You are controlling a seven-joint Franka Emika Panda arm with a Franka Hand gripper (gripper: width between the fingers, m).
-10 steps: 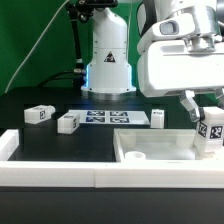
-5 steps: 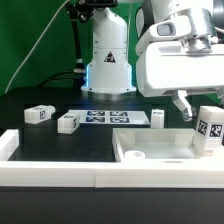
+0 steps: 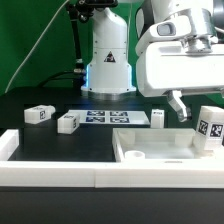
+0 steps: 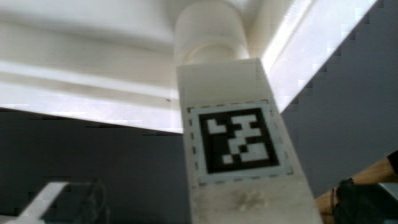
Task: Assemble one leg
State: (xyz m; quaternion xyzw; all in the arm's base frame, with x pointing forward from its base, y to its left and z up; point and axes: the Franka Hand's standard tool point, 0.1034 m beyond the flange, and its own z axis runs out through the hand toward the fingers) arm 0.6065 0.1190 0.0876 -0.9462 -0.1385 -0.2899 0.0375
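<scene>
One leg [image 3: 210, 128], a white block with a tag marker, stands upright on the right end of the large flat white rimmed piece [image 3: 160, 150]. My gripper [image 3: 203, 112] is open around its upper part. One finger [image 3: 180, 106] stands clear of it on the exterior view's left; the other is out of frame. In the wrist view the leg [image 4: 231, 150] fills the middle, with gaps to both fingers, and the gripper [image 4: 214, 205] straddles it. Three more legs [image 3: 40, 115], [image 3: 68, 122], [image 3: 158, 118] lie on the black table.
The marker board [image 3: 112, 118] lies flat between the loose legs. The robot base [image 3: 108, 65] stands behind it. A white raised border [image 3: 60, 172] runs along the table's front and left edge.
The visible finger has moved away from the leg toward the exterior view's left, so the jaws have opened. The leg stays standing in the same place.
</scene>
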